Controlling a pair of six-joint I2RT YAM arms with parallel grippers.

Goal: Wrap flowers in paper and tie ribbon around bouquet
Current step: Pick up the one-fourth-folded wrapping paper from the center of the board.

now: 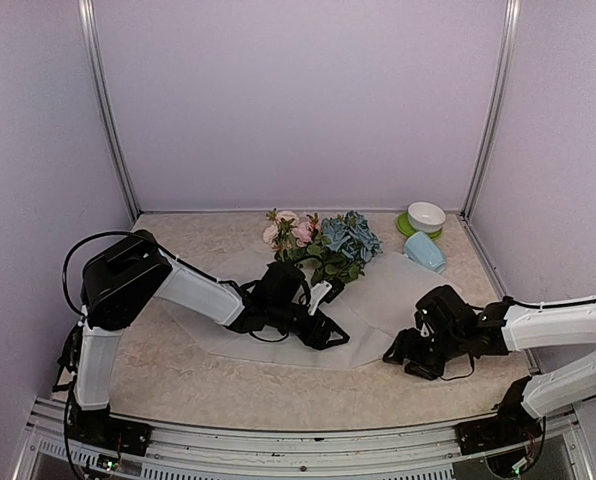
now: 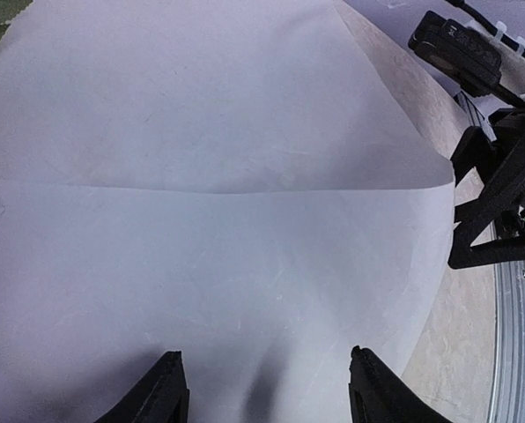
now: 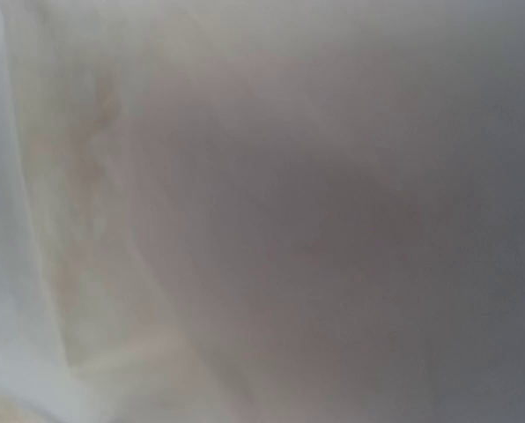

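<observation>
Two tools work low over the paper [image 1: 378,300], a wide frosted sheet spread flat across the middle of the tabletop [image 1: 183,385]. The flowers [image 1: 328,245] lie at the sheet's far edge, heads toward the tabletop's far edge, stems running back toward the left tool [image 1: 318,328]. That tool stands spread, its fingers [image 2: 167,392] apart above the sheet and pinching nothing. The right tool [image 1: 400,352] sits at the sheet's near right corner, its fingers partly spread.

The sheet looks thin, light and limp. It will likely slide on the tabletop and crease where pinched, so an edge or corner is the place to take it. The flowers look light too, with soft heads that would crush; the thin stems are the better hold.

Only the top view shows the flowers, plus a blue mug [image 1: 425,252] and a white bowl [image 1: 426,215] near the far right corner. The left wrist view adds a shallow fold line across the sheet and the right arm [image 2: 496,185] beyond its edge. The right wrist view is a pale blur — apparently paper close against the lens, no fingers visible.
</observation>
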